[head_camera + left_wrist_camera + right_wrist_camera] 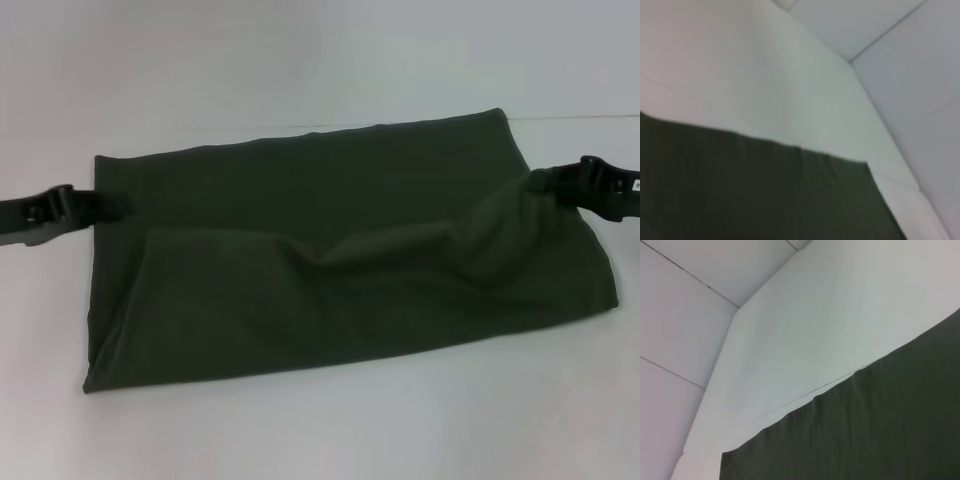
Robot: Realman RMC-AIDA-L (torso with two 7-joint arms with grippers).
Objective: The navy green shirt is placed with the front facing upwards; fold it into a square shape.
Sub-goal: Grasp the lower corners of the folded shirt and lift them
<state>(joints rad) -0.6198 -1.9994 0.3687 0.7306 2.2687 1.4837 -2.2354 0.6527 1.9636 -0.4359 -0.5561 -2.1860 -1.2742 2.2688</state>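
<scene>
White worktop (320,60) carries navy green shirt (330,250), folded rectangle mid-worktop. Left claw (100,205) opening at one side edge, right claw (545,185) clenched on the other; uneven lift could slip, wrinkling the middle ridge.

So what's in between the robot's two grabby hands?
The head view shows only the navy green shirt, folded into a band, between the left gripper and the right gripper, each at one end.

Setting: bare test bench, lab-type. Plain white counter (320,420), covered in a white sheet; wrist views show pale panelled walls (675,315) with thin seams beyond the counter edge.
</scene>
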